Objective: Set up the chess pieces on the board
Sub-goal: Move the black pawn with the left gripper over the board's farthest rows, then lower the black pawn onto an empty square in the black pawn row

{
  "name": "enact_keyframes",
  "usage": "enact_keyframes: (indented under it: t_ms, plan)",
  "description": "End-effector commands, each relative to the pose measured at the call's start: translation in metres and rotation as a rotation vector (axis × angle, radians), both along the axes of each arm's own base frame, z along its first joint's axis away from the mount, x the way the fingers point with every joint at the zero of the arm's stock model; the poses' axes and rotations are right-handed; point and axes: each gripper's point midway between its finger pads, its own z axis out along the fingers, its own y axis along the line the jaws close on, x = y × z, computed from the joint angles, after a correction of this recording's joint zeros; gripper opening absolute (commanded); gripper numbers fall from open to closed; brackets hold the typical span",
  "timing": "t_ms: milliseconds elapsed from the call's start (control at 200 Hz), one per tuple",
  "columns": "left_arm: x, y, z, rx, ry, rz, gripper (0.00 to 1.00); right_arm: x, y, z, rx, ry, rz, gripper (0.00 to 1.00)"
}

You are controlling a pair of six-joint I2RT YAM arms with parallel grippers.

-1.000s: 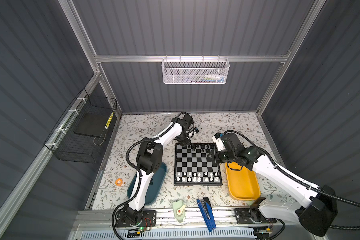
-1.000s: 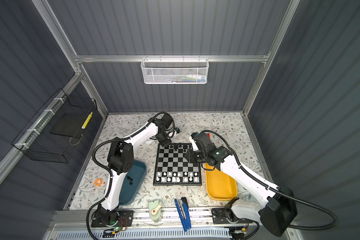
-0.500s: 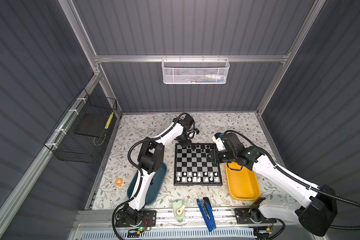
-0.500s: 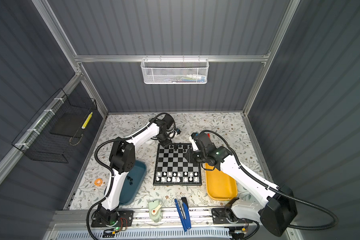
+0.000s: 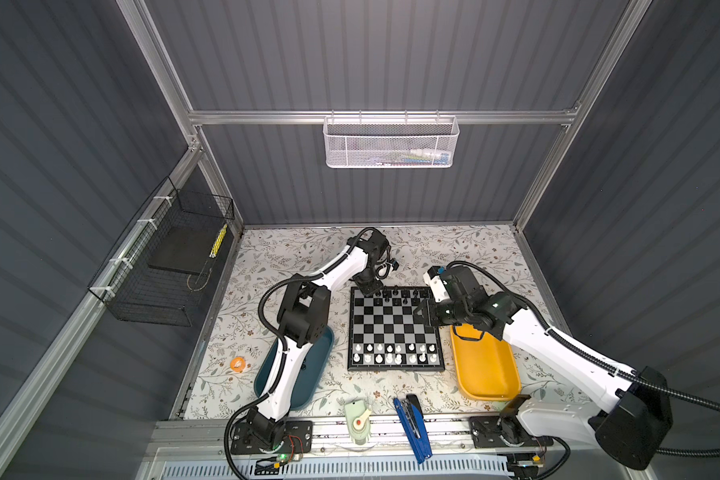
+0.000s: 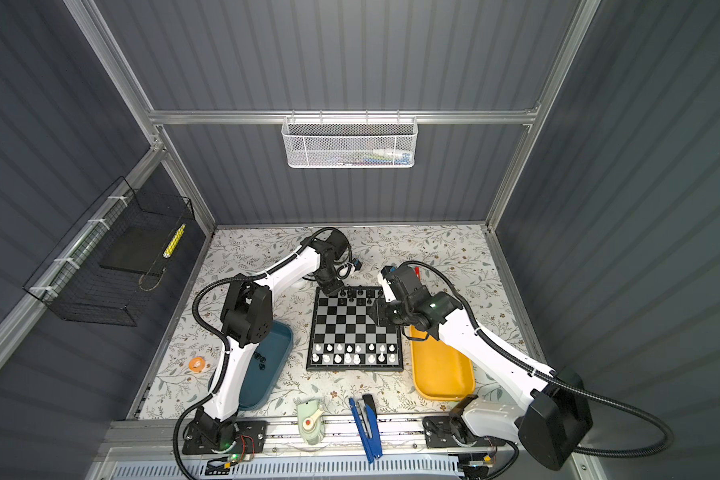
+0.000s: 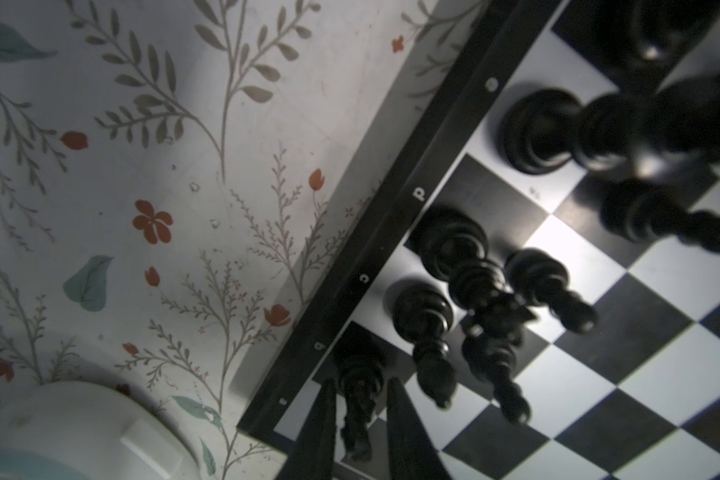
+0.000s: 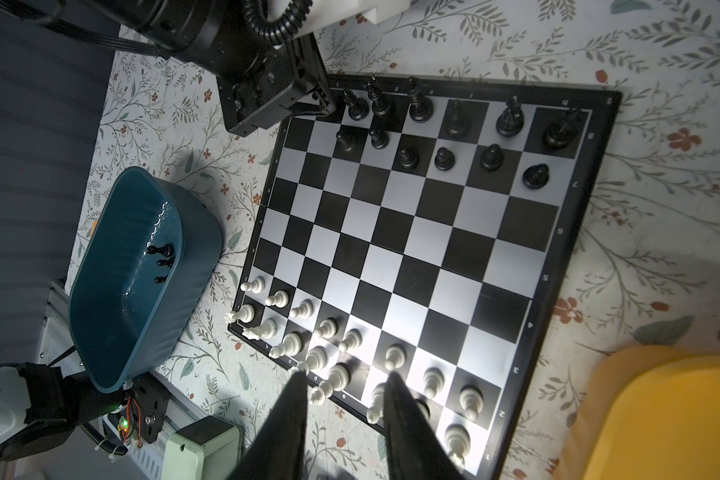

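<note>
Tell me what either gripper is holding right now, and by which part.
Nothing, it seems: the left gripper straddles a standing black piece, a gap showing beside it; the right gripper is open, empty.

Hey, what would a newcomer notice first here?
The board in the middle of the floral table, white chess pieces ranked along its near edge and black chess pieces along the far edge. At its far left corner the left gripper has its jaws either side of a black piece; a yellow tray lies right of the board.
</note>
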Motion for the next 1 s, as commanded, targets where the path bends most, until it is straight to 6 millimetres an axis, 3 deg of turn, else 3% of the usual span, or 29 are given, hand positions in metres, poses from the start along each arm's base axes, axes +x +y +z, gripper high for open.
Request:
enact_keyframes:
  t_ms: [0, 485, 996]
  plan:
    - [-0.002, -0.003, 0.004, 0.007, 0.005, -0.023, 0.26, 0.0, 0.0, -0.006, -0.012, 0.004, 0.012, 0.34]
    - [-0.002, -0.001, 0.01, 0.011, -0.003, -0.023, 0.31, 0.0, 0.001, -0.007, -0.014, 0.002, 0.016, 0.34]
    - [-0.005, -0.001, 0.015, 0.008, -0.002, -0.022, 0.43, 0.0, 0.001, -0.006, -0.015, -0.001, 0.021, 0.34]
